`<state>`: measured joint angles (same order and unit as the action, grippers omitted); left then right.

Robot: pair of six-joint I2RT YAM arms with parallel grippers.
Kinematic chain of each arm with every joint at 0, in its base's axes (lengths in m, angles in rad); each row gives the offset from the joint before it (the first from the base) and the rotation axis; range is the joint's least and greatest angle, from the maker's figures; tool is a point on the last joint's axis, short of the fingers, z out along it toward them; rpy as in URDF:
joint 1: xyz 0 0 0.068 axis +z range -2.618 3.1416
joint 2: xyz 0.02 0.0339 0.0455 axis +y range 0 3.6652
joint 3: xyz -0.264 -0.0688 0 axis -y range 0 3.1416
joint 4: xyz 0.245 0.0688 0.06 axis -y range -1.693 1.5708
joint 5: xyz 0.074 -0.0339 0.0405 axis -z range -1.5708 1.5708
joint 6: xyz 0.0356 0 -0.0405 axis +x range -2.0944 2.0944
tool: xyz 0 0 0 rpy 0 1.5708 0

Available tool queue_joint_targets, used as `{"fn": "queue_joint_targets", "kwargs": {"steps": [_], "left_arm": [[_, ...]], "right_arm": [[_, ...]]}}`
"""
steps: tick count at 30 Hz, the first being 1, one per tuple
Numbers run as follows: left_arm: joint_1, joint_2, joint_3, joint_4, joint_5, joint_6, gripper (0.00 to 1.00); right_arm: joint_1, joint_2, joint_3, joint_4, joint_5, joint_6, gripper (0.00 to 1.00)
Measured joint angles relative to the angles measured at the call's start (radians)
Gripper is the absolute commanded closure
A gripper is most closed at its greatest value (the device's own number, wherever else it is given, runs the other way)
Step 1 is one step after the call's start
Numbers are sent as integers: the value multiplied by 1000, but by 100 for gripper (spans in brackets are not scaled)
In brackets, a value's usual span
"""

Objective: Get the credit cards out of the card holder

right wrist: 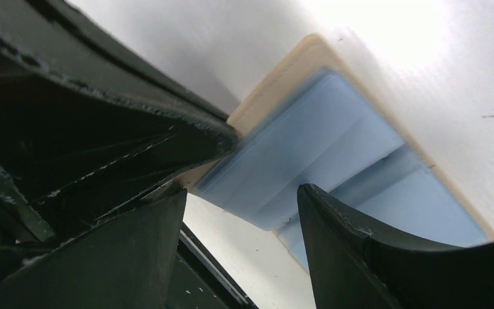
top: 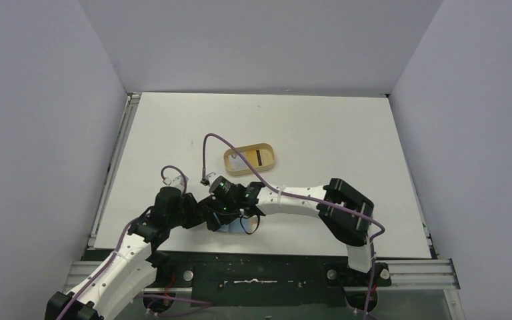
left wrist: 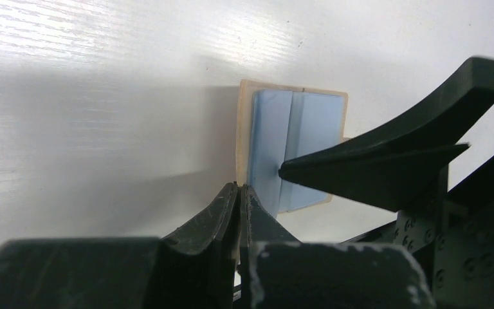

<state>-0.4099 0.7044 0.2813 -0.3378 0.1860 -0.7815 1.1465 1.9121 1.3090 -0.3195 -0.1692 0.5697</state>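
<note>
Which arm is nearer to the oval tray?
Right: the right arm passes just in front of the oval tray; the left arm sits farther to its near-left.

The right gripper (right wrist: 241, 193) stands open, a dark finger on either side of the pale blue inner pockets (right wrist: 334, 148). The pockets line the tan card holder (right wrist: 283, 87), which the left gripper holds above the white surface (right wrist: 437, 58).

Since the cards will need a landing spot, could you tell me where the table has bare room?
Bare: the table behind the tray, and between the tray and the right edge. Crowded: near centre, where the left gripper and right gripper meet at the card holder.
</note>
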Motion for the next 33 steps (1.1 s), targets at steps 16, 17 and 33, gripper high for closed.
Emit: {"fn": "queue_joint_targets", "kwargs": {"steps": [16, 17, 33], "left_arm": [[0, -1, 0, -11, -6, 0, 100], [0, -1, 0, -11, -6, 0, 100], [-1, -9, 0, -13, -6, 0, 100]], "right_arm": [[29, 8, -66, 66, 51, 2, 34], [28, 2, -80, 84, 51, 8, 34], [-24, -58, -179, 121, 68, 50, 31]]}}
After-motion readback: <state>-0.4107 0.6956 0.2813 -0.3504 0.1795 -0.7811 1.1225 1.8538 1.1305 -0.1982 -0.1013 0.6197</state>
